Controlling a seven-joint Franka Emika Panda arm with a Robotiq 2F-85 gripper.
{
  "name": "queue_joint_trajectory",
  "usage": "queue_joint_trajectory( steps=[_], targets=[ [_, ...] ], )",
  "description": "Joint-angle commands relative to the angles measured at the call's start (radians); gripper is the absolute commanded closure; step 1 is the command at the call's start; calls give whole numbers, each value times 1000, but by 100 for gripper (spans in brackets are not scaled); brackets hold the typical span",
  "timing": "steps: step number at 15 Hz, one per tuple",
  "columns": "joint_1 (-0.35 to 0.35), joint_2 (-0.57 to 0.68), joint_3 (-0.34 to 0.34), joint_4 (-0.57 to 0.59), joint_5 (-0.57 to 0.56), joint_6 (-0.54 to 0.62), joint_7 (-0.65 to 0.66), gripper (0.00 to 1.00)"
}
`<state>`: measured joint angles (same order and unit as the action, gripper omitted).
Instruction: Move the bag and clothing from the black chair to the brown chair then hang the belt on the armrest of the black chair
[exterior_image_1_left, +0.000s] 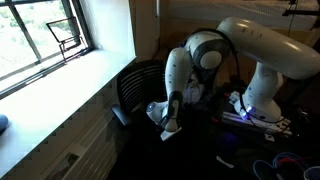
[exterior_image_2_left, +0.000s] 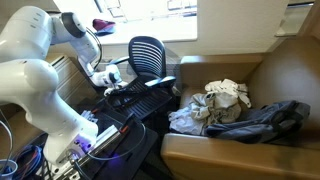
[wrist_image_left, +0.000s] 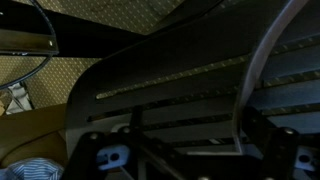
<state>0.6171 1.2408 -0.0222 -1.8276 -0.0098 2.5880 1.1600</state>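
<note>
Belt step remains, I'd judge: clothing (exterior_image_2_left: 226, 98) and dark bag (exterior_image_2_left: 268, 120) already lie on brown chair (exterior_image_2_left: 230, 158). What looks like the belt lies across the black chair's slats. Gripper (exterior_image_2_left: 112, 77) released, empty, beside black chair (exterior_image_2_left: 148, 52). Pinch belt mid-length, drape over the armrest.

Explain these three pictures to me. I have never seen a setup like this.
The white machine is a robot arm with several joints; its hand is the grasping part at the tip. Two pictures come from cameras standing in the room, at different spots. The dark third one comes from a camera on the wrist, close to the ribbed black chair. On the wide brown chair lie pale crumpled clothing and a dark item, perhaps a bag or jacket. The hand is open and holds nothing that I can see.
</note>
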Motion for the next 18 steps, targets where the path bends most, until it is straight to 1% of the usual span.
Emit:
queue_joint_trajectory(
  steps=[1,2,3,4,6,14,15,16,18],
  targets=[
    [3,12,-3,16,8,-9,-5,0],
    [0,17,0,23,8,-9,-7,0],
    [3,22,-3,28,6,-1,-7,6],
    [4,21,-2,27,6,2,-9,27],
    [-1,21,2,29,9,4,-12,33],
    [-14,-2,-10,12,13,32,-10,89],
    [-15,-3,-13,11,13,32,-11,97],
    [-21,-6,-13,8,13,33,-17,99],
    [-21,-53,-23,-33,3,48,-26,100]
  ],
)
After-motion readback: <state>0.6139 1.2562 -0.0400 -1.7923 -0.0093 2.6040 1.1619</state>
